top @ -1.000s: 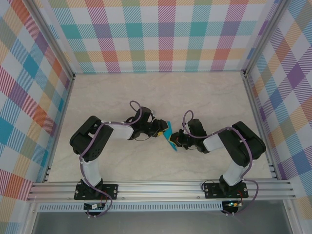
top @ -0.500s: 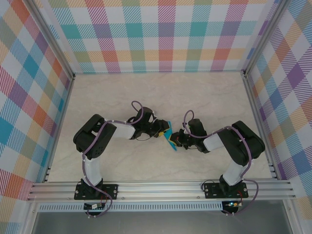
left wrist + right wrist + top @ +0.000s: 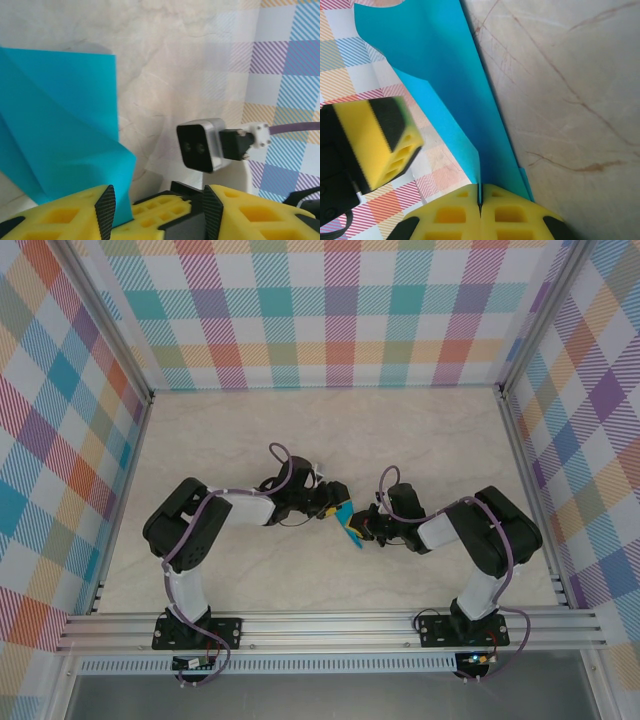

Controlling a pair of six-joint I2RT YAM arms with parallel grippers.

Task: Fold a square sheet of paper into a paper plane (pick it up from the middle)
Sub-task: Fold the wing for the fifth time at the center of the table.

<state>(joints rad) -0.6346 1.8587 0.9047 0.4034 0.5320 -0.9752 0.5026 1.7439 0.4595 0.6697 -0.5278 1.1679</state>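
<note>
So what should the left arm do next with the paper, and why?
Probably back the left fingers off the paper to regrip it elsewhere. They stand apart, with the paper's edge in the gap beside one pad, so they seem to hold nothing, while the right fingers are shut on it.

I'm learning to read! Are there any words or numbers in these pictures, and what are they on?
No words, numbers or signs can be read: the blue paper is plain, the checked walls bear only coloured stripes, and the wrist camera shows no label.
</note>
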